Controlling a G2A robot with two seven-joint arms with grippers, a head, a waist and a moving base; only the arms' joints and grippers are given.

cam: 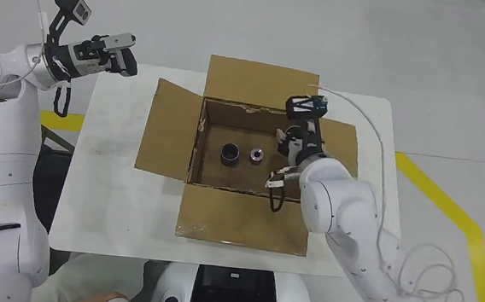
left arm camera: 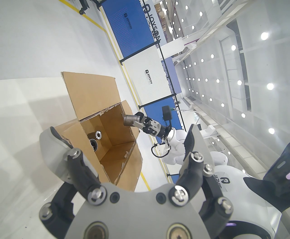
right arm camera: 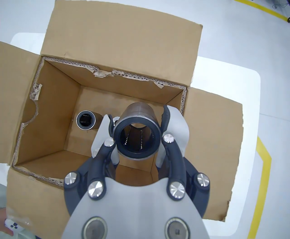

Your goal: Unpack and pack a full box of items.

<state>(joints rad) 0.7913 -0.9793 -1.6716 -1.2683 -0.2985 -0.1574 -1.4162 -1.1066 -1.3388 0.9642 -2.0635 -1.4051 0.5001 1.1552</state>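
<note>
A: What is the right gripper [right arm camera: 137, 112] doing?

B: It is clamped on a metal cylinder [right arm camera: 137, 133]. The 2 fingers [right arm camera: 174, 122] press on opposite sides of its outer wall, with the open bore facing the wrist. It hangs over the right half of the open cardboard box [cam: 246, 215].

A: How do you expect that cylinder to handle?

B: It is probably heavy for its size, rigid and smooth, so it could slip or roll. Mid-length across the outer wall looks like the safest hold. I would keep off the bore, where rows of small balls show.

A: What else is in the box?

B: There are 2 more cylinders on its floor, a dark one [cam: 229, 155] and a lighter one [cam: 255, 156] just right of it.

A: And the left gripper [cam: 128, 59]?

B: Its jaws are spread wide and hold nothing. It is raised by the far left corner of the table [cam: 102, 191], well apart from the box.
</note>
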